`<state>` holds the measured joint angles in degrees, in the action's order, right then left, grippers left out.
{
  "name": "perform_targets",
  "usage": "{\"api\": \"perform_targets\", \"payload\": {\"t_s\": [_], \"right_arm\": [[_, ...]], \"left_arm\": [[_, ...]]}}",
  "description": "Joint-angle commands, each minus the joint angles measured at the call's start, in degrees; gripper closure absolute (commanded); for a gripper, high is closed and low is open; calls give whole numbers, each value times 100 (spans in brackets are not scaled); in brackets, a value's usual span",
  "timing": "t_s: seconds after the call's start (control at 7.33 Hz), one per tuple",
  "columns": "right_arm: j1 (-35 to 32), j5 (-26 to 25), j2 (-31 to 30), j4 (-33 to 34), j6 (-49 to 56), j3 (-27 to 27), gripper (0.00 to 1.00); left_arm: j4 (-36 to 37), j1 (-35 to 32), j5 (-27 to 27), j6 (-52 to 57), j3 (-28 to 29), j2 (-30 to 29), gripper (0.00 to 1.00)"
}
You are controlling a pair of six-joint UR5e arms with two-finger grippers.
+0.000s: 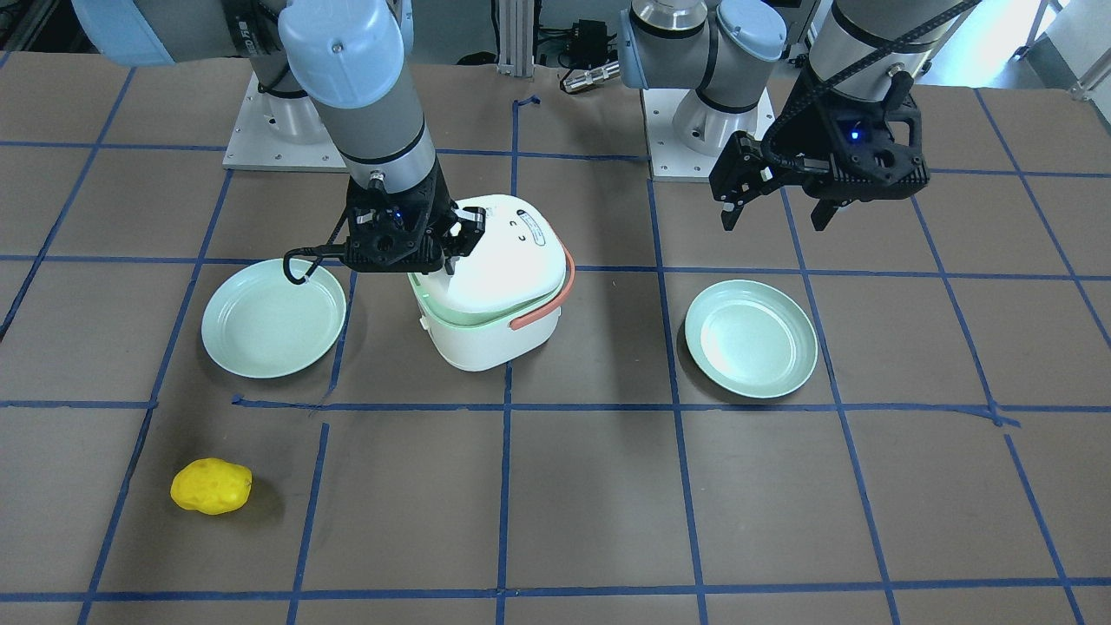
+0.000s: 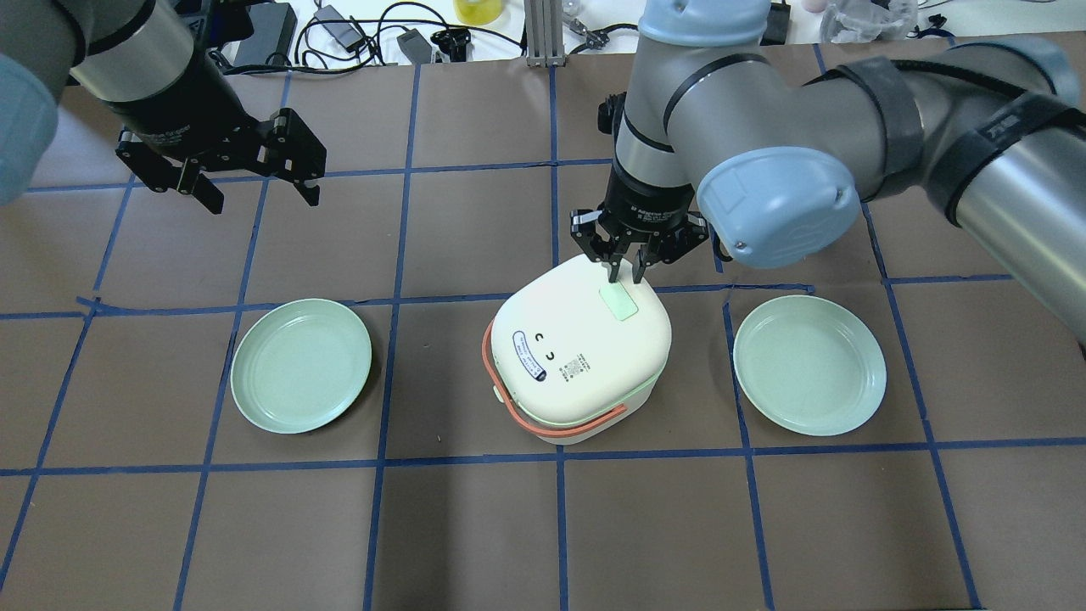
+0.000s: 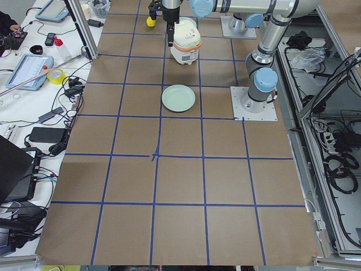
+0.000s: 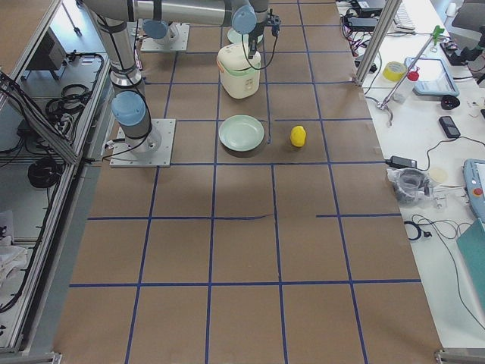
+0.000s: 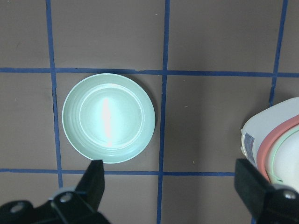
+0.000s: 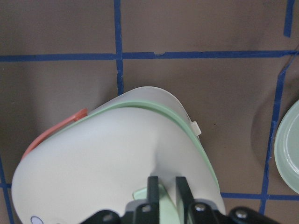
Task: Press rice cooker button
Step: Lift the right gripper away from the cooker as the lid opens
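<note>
The white rice cooker (image 2: 577,356) with an orange handle stands mid-table. Its pale mint button (image 2: 618,302) sits flush in the lid's top, near the far edge. My right gripper (image 2: 625,273) points straight down with its fingers close together, the tips at the button's far end. In the right wrist view the fingers (image 6: 153,187) stand on the lid (image 6: 107,154) over the button (image 6: 141,194); I cannot tell if they touch it. My left gripper (image 2: 254,195) is open and empty, hovering high over the far left. The left wrist view shows the cooker's edge (image 5: 280,149).
Two mint-green plates lie on either side of the cooker, one on the left (image 2: 301,365) and one on the right (image 2: 808,365). A yellow lumpy object (image 1: 211,486) lies near the operators' side. Blue tape lines grid the brown table.
</note>
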<state>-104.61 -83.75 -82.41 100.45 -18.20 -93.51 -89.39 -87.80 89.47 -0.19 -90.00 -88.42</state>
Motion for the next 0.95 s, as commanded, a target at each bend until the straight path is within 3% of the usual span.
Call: {"api": "perform_targets", "payload": {"t_s": [0.0, 0.27, 0.82], "right_arm": [[98, -288, -3, -191, -579, 735, 0], [413, -545, -3, -497, -501, 1026, 0], [1108, -870, -258, -911, 639, 1054, 0]], "left_arm": [[0, 0, 0, 2, 0, 0, 0], [0, 0, 0, 2, 0, 0, 0], [0, 0, 0, -7, 0, 0, 0]]}}
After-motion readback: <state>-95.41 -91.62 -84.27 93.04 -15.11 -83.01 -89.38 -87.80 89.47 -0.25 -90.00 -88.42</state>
